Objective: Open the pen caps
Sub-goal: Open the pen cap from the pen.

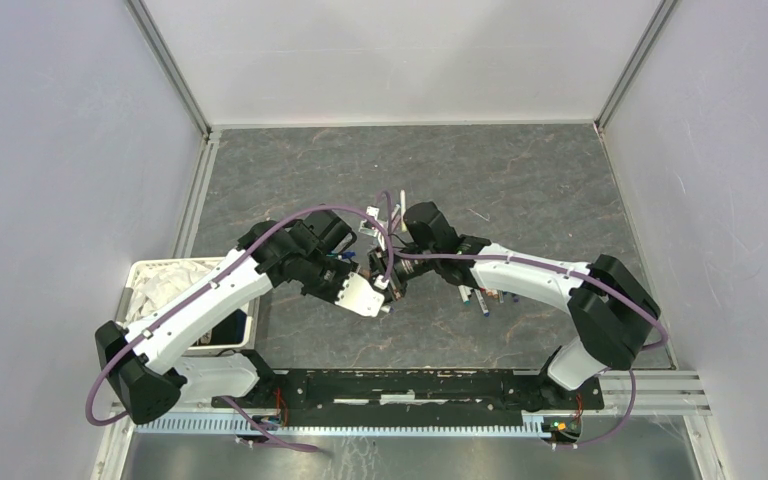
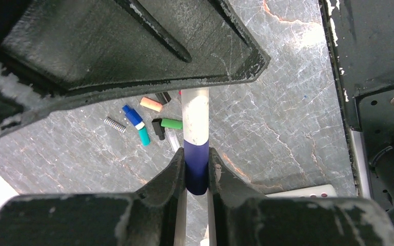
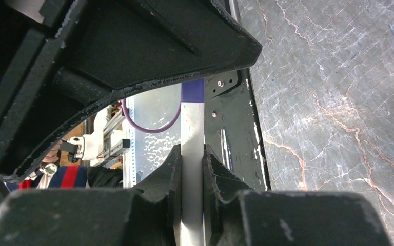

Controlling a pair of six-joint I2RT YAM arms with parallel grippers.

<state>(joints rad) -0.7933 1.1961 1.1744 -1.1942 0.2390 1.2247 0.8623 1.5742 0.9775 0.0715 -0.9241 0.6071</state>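
Observation:
One pen spans the gap between my two grippers above the middle of the table. Its dark blue pen cap sits pinched between my left gripper's fingers, still on the white barrel. My right gripper is shut on the white barrel, and the blue cap shows beyond it. In the top view the two grippers meet nose to nose, left and right. Loose pen caps lie on the table below: orange, blue, teal, black and green.
More pens lie under the right forearm, and another pen lies behind the grippers. A white bin stands at the left by the left arm. The black base rail runs along the near edge. A small grey spring lies beside the caps.

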